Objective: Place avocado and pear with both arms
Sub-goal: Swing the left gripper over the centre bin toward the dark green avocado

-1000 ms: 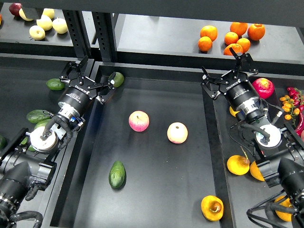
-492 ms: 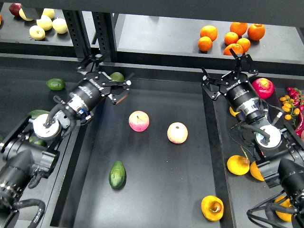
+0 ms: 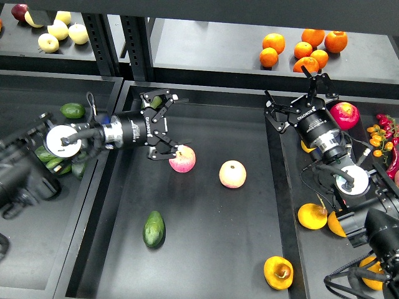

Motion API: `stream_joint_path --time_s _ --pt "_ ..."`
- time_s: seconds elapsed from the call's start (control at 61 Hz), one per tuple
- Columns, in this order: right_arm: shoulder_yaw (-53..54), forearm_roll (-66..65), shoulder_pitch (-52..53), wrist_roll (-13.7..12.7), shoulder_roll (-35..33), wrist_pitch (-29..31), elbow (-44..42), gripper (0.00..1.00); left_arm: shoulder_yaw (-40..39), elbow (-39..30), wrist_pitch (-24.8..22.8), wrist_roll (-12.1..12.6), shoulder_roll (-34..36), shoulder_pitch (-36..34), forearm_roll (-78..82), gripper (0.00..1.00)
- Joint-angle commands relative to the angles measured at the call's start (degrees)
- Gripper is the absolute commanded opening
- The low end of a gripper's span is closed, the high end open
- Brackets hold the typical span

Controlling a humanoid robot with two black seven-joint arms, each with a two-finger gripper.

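Observation:
The dark green avocado [image 3: 154,228] lies in the centre tray [image 3: 218,249], front left. The orange-yellow pear [image 3: 278,272] with its brown dimple lies at the tray's front right. My left gripper [image 3: 173,124] is open and empty, pointing right over the back left of the tray, its lower finger touching or nearly touching a pink-and-yellow apple [image 3: 182,159]. It is well behind the avocado. My right gripper [image 3: 302,86] is open and empty over the tray's back right edge, far from the pear.
A second apple [image 3: 232,174] lies mid-tray. A lighter avocado [image 3: 156,100] sits behind my left gripper. More avocados [image 3: 73,110] fill the left bin. Pears [image 3: 312,216] and a red apple [image 3: 345,115] are in the right bin. Oranges [image 3: 303,50] sit on the back shelf.
My left arm has swung right and into the centre tray, its gripper turning to point right beside the pink apple. The right arm and the fruit have not moved.

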Motion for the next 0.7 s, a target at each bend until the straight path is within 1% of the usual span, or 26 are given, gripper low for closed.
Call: stream_joint_path --time_s 0.0,0.131,0.23,0.541,0.689 --pt "0.02 0.00 -0.02 0.00 0.00 0.00 0.00 1.00 7.43 -0.44 0.00 -0.01 2.81 -3.48 0.28 0.97" --pt "0.02 0.00 -0.02 0.00 0.00 0.00 0.00 1.00 13.06 -0.44 0.00 -0.01 4.92 -6.64 3.53 0.97" --pt "0.02 0.00 -0.02 -0.08 0.00 0.00 -0.35 1.00 15.70 -0.70 0.00 -0.01 5.02 -8.31 8.17 0.97" --pt "0.02 0.00 -0.11 -0.08 0.00 0.00 -0.44 1.00 21.42 -6.94 0.00 -0.01 4.93 -7.44 21.46 0.97" --pt "0.02 0.00 -0.11 -0.08 0.00 0.00 -0.44 1.00 23.35 -7.21 0.00 -0.01 4.31 -7.44 22.43 0.97"
